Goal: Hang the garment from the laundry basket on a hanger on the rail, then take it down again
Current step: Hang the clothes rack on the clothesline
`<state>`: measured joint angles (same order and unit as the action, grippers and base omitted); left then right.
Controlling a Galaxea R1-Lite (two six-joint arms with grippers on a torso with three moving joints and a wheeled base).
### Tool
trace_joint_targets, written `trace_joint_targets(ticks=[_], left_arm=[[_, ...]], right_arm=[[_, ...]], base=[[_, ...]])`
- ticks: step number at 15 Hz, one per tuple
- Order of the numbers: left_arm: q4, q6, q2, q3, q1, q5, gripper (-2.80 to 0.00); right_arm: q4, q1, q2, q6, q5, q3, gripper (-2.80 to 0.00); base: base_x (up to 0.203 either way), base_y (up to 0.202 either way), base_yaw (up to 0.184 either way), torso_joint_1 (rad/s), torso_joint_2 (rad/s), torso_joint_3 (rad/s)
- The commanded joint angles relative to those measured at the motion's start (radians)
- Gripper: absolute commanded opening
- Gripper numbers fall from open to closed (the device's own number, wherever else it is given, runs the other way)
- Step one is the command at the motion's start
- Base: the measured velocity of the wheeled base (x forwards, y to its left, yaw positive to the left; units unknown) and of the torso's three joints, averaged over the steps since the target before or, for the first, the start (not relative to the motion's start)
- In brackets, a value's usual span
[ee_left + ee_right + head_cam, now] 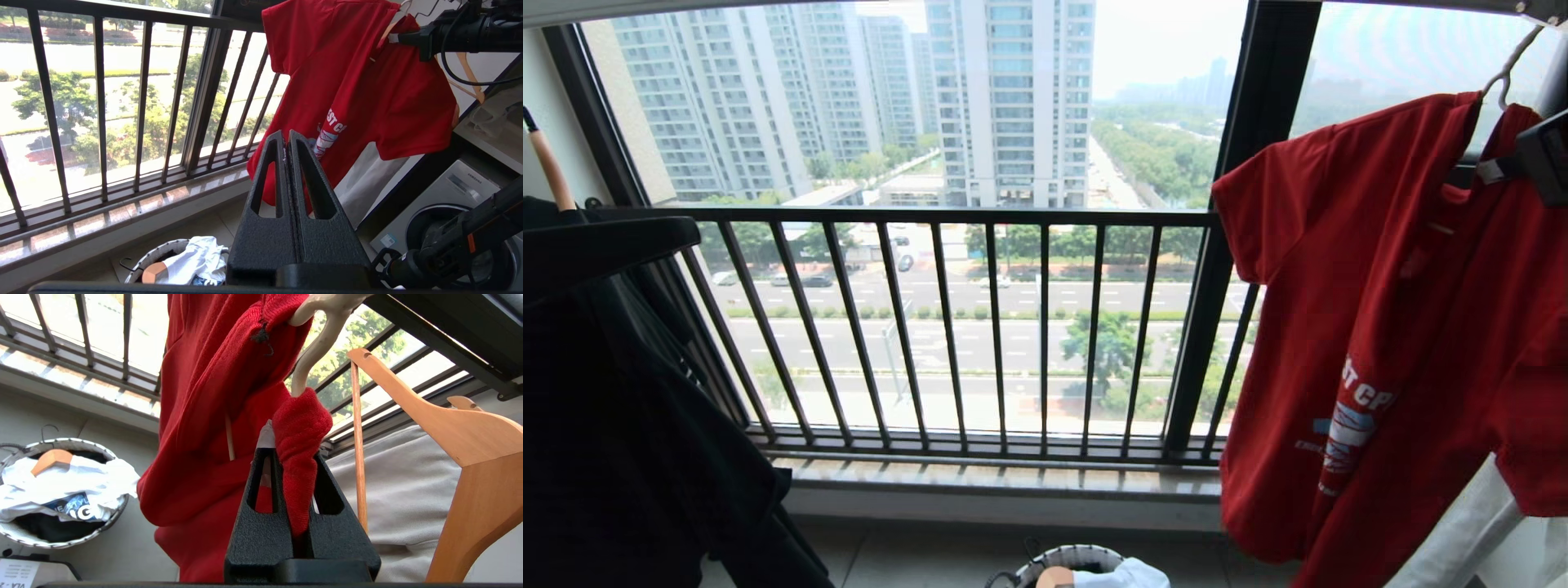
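Observation:
The red garment [1380,286] hangs on the thin white hanger [1507,69], whose hook reaches up to the rail [1535,11] at the top right. My right gripper [1521,159] is at the collar, shut on a fold of the garment [212,396] just below the hanger [314,347]. In its own view the right gripper [292,453] pinches red cloth beside a white label. My left gripper [286,136] is shut with nothing in it, lower down and short of the garment [359,81]. The laundry basket [1045,559] stands on the floor below.
A black T-shirt [621,408] hangs at the left. Bare wooden hangers hang right beside the garment. The barred window railing [980,327] runs ahead. A washing machine [449,204] stands at the right. White clothes [192,261] fill the basket.

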<state>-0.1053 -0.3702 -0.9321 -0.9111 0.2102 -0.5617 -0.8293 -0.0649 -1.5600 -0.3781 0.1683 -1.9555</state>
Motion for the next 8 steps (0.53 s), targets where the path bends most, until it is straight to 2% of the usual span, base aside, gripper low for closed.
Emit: trace_joint_targets(ticks=[1, 8], left_arm=[[-0.002, -0.003, -0.004, 0.001, 0.0, -0.003, -2.8], [-0.002, -0.003, -0.003, 0.001, 0.0, -0.003, -2.8]], right_arm=[[-0.002, 0.008, -0.002, -0.002, 0.0, 0.0, -2.8], [0.036, 0.037, -0.036, -0.009, 0.0, 0.0, -2.8]], base=[[0.0, 0.0, 0.0, 0.0, 0.0, 0.0], [0.0, 0.0, 0.0, 0.0, 0.0, 0.0]])
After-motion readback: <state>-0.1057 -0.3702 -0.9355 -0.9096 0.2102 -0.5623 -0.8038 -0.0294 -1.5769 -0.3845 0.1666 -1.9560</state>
